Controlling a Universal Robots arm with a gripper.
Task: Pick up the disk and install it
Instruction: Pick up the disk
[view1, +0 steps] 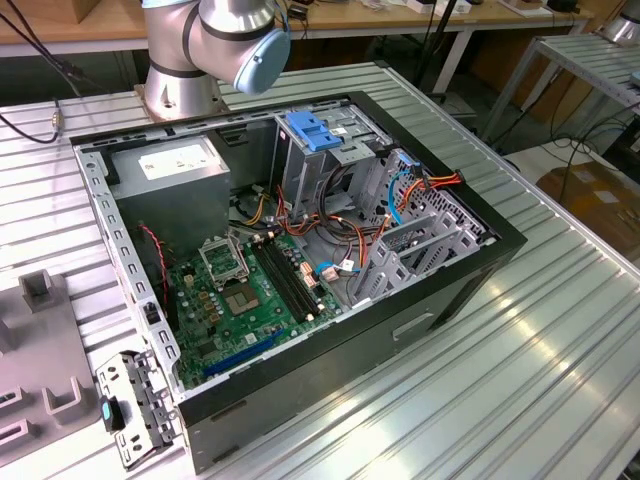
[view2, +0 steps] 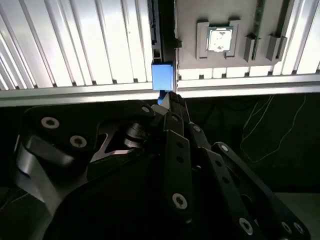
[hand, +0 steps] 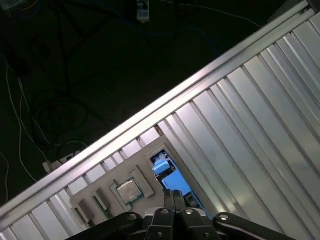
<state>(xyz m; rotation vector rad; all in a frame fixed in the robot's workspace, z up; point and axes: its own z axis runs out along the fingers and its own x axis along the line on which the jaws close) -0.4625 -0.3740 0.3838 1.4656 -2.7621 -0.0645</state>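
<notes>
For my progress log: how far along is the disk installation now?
Done: nothing visible yet. In hand: the gripper is at the blue end of the disk, which sits beside the grey fixture on the table. Left: the disk is not yet in the computer case.

Beside the grey plate (view2: 187, 50) in the second wrist view, just a thin dark edge and blue end of the disk (view2: 162, 76) on show, flat sides out of sight. In the first wrist view, a blue bit of the disk (hand: 172, 181) by the plate, rest tucked behind the gripper (hand: 174, 194). Gripper body cut off by the picture's edge in both wrist views. A CPU in one of the plate's slots (view2: 272, 46), plain to see in both wrist views. In the exterior view, grey plate (view1: 70, 340) cut off at the picture's edge; arm (view1: 215, 40), well apart from the plate, cut off too.
</notes>
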